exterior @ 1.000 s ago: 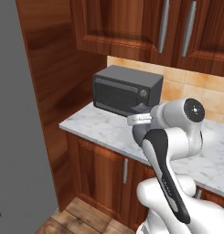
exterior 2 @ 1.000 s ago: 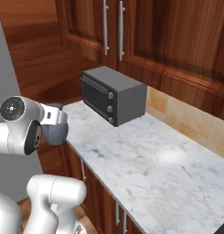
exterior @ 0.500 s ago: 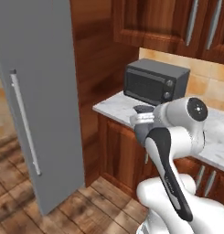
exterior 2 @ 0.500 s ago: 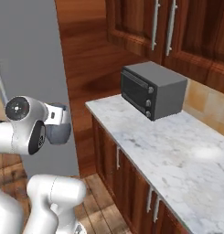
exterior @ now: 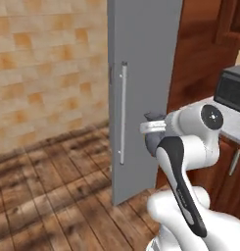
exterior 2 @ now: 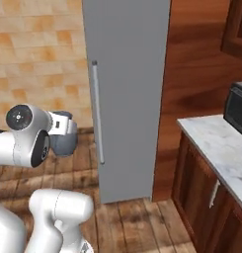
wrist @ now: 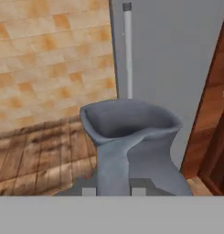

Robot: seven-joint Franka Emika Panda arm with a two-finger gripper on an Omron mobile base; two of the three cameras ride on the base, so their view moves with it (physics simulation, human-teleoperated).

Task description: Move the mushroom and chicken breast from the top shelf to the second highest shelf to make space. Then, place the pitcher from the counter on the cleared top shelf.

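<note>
**Pitcher in hand, fridge door open**

I had the pitcher (wrist: 131, 146) in the gripper (wrist: 112, 189), jaws closed tight on its handle, the jug hanging just in front of the hand and upright, its flared lip toward the fridge (exterior: 141, 73). From the right base view the pitcher (exterior 2: 63, 141) sat tucked against the wrist, well clear of the floor (exterior 2: 137, 217).

The fridge stood ahead with its door open, the outer face toward me, so I could see neither shelf, nor the mushroom or chicken. I judged the step in hand to be carrying the jug to the fridge. To do it well I would have kept the jug level and close to the arm while the base turned, come round the door with room to clear it, and watched the jug's belly against the door's long handle (exterior: 123, 112). With the one hand full, getting the jug around the open door looked like the snag.

By my count: one pitcher, one gripper, one fridge door with one bar handle, one counter (exterior 2: 216, 143), one dark oven (exterior: 231, 88) on it.
</note>
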